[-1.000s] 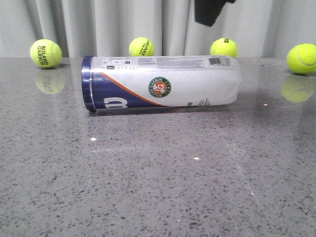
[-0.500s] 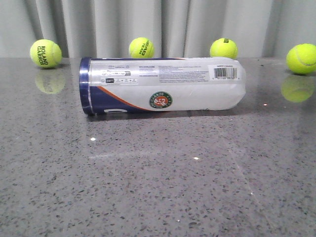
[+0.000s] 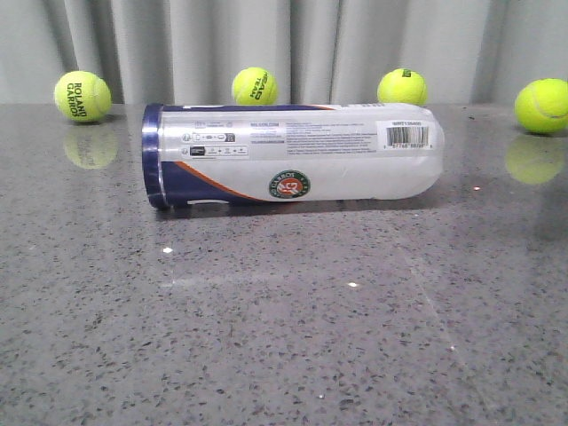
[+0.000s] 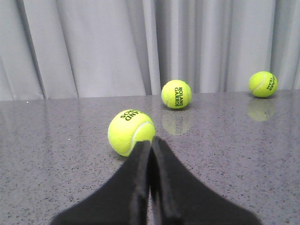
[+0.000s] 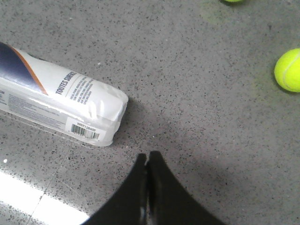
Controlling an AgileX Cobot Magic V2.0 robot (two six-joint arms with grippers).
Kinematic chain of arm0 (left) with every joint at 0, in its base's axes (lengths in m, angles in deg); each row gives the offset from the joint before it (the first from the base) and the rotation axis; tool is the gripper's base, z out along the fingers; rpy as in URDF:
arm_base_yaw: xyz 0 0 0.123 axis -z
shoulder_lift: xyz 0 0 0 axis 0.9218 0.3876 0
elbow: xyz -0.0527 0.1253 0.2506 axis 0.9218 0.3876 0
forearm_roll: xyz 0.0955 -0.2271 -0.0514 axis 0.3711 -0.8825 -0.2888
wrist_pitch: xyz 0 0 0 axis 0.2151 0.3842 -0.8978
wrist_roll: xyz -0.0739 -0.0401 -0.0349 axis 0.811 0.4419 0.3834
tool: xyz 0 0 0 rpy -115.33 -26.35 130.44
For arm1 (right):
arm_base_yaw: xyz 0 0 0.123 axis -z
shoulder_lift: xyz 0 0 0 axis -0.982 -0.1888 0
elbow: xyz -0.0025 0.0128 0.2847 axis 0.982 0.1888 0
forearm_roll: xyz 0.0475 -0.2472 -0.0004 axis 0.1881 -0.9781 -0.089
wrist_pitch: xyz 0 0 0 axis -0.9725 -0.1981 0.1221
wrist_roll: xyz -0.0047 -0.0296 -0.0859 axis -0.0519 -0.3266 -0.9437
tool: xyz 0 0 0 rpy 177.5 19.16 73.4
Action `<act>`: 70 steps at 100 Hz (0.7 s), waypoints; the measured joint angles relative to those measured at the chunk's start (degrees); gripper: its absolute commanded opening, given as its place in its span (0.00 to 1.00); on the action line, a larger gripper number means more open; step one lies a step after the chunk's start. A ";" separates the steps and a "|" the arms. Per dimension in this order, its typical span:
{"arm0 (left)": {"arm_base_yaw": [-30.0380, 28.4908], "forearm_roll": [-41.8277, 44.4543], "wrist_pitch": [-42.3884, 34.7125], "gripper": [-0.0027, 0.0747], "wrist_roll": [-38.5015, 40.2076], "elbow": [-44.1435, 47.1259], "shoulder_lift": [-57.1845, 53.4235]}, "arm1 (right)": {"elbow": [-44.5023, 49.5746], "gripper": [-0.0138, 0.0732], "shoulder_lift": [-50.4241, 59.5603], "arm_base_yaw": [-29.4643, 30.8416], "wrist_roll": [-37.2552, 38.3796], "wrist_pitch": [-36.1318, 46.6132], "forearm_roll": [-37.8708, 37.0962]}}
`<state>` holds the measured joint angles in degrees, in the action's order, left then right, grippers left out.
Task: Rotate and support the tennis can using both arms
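With long clear plastic tennis can (image 3: 291,156) lying sideways mid-table, unheld, and both black tapered grippers, left (image 4: 151,145) and right (image 5: 146,159), pinched closed, empty: spread fingers, approach opposite ends, support evenly while rotating.

A speckled grey stone table (image 3: 284,337) fills the foreground, polished enough to mirror light as small bright glints. Directly behind the table's far edge hangs a pale grey curtain (image 3: 177,44) in vertical folds, spanning the whole backdrop.
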<state>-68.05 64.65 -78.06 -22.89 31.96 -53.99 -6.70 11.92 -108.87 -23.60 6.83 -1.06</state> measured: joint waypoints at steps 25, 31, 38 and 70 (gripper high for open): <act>0.00 0.00 0.00 0.01 0.00 0.00 0.00 | 18.09 0.08 14.31 0.00 0.96 13.60 0.00; 0.00 0.00 0.00 0.01 0.00 0.00 0.00 | 22.33 0.08 17.79 0.00 0.96 15.88 0.00; 0.00 0.00 0.00 0.01 0.00 0.00 0.00 | 26.73 0.08 21.74 0.00 0.96 18.53 0.00; 0.00 0.00 0.00 0.01 0.00 0.00 0.00 | 42.41 0.08 42.19 0.00 0.96 25.39 0.00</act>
<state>-68.05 64.65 -78.06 -22.89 31.96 -53.99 35.72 54.11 -108.87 -22.64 32.22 -1.06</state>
